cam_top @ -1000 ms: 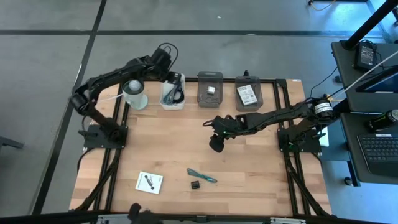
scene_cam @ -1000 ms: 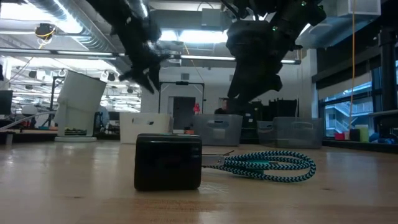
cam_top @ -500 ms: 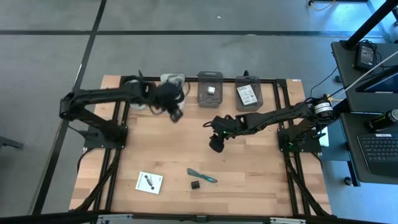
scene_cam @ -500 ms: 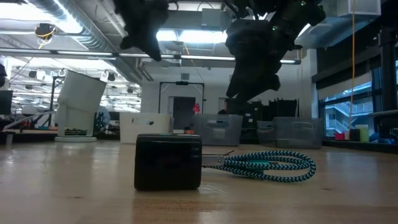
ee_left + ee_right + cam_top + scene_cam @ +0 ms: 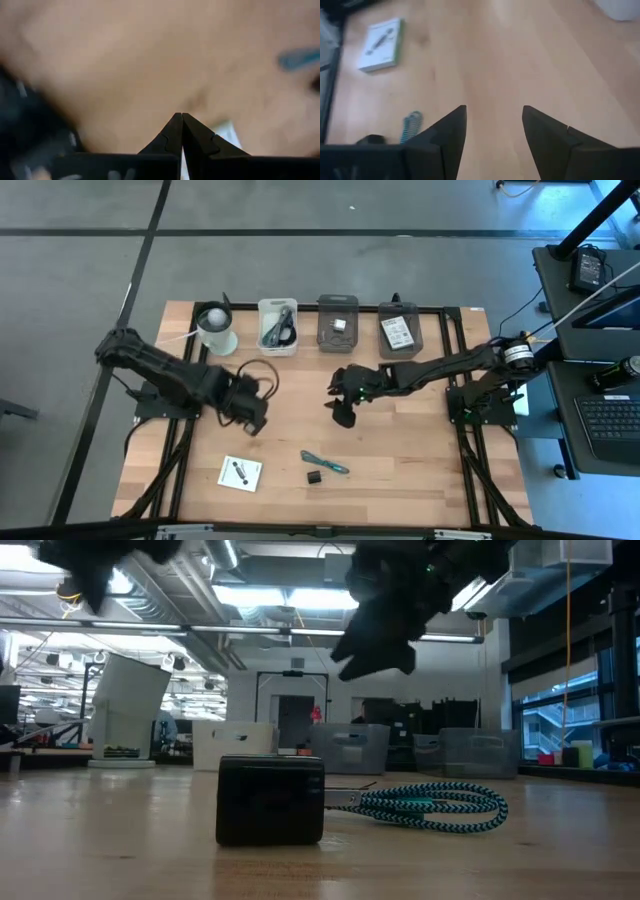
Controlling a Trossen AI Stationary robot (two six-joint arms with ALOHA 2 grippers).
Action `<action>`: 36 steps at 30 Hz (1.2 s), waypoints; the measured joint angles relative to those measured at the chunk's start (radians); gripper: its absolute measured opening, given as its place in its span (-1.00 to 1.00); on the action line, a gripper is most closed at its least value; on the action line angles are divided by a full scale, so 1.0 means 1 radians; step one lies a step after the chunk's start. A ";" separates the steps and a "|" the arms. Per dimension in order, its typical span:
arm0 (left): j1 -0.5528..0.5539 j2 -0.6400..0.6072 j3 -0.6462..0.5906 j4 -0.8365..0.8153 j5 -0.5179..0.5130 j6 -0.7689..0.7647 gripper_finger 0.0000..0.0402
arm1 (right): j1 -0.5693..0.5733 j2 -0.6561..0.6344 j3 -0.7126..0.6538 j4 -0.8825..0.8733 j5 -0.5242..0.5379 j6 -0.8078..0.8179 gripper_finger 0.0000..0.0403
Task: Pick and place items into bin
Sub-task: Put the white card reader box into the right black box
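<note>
My left gripper (image 5: 256, 418) hovers shut and empty over the table's left middle; its fingertips meet in the left wrist view (image 5: 181, 119). My right gripper (image 5: 341, 416) hangs open over the table's centre with nothing between its fingers (image 5: 494, 122). Near the front edge lie a white printed card (image 5: 240, 472), a teal braided tie (image 5: 325, 463) and a tiny black block (image 5: 315, 477), each flat on the wood. The block (image 5: 270, 798) and tie (image 5: 430, 805) fill the low view. A white bin (image 5: 277, 327) at the far edge holds a black coiled cable.
Along the far edge stand a white cup-like container (image 5: 216, 330) and two clear bins (image 5: 338, 323) (image 5: 398, 330) holding small items. Bare wood lies between the two grippers and the items near the front. Black frame rails run along both table sides.
My left gripper has swung quickly from the white bin at the far edge toward the near edge, coming over the table's left middle. My right gripper has turned a little toward the left. The items on the table have stayed put.
</note>
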 joint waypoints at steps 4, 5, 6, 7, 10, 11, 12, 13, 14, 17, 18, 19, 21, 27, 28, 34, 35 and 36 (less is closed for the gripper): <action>-0.099 0.030 0.000 -0.007 0.153 -0.147 -0.99 | -0.008 0.028 0.001 0.054 -0.056 -0.001 -0.03; -0.126 0.043 0.000 0.000 0.177 -0.170 -0.99 | -0.010 0.034 0.001 0.067 -0.066 0.000 -0.03; -0.153 0.057 0.000 0.013 0.193 -0.187 -0.99 | -0.012 0.039 0.001 0.072 -0.084 0.000 -0.03; -0.179 0.072 0.000 0.031 0.203 -0.198 -0.99 | -0.012 0.043 0.000 0.071 -0.092 -0.001 -0.03; -0.252 0.124 -0.009 0.115 0.211 -0.241 -0.99 | -0.011 0.052 0.000 0.068 -0.109 -0.004 -0.03; -0.269 0.136 -0.022 0.155 0.214 -0.263 -0.99 | -0.010 0.052 0.000 0.069 -0.110 -0.005 -0.03; -0.284 0.148 -0.042 0.208 0.214 -0.286 -0.99 | -0.010 0.052 0.000 0.073 -0.111 -0.007 -0.03; -0.301 0.161 -0.068 0.268 0.211 -0.311 -0.99 | -0.010 0.052 0.000 0.074 -0.111 -0.012 -0.03; -0.314 0.173 -0.094 0.320 0.208 -0.336 -0.99 | -0.011 0.052 0.000 0.075 -0.111 -0.023 -0.03; -0.354 0.189 -0.188 0.484 0.210 -0.415 -0.99 | -0.011 0.052 0.000 0.081 -0.111 -0.027 -0.03; -0.366 0.189 -0.223 0.540 0.209 -0.446 -0.99 | -0.011 0.052 0.000 0.080 -0.114 -0.026 -0.03; -0.378 0.189 -0.257 0.595 0.205 -0.478 -0.99 | -0.011 0.052 0.000 0.079 -0.123 -0.028 -0.03; -0.402 0.189 -0.316 0.680 0.200 -0.542 -0.99 | -0.011 0.052 0.000 0.079 -0.133 -0.029 -0.03; -0.435 0.189 -0.439 0.788 0.208 -0.645 -0.99 | -0.011 0.052 0.000 0.077 -0.134 -0.029 -0.03; -0.431 0.186 -0.448 0.796 0.214 -0.626 -0.99 | -0.011 0.052 0.000 0.077 -0.134 -0.029 -0.03; -0.355 0.182 -0.488 0.786 0.233 -0.417 -0.99 | -0.011 0.052 0.000 0.082 -0.134 -0.029 -0.03; -0.333 0.182 -0.488 0.782 0.228 -0.371 -0.99 | -0.011 0.052 0.000 0.084 -0.134 -0.029 -0.03; -0.310 0.182 -0.488 0.775 0.220 -0.328 -0.99 | -0.011 0.052 0.000 0.087 -0.134 -0.028 -0.03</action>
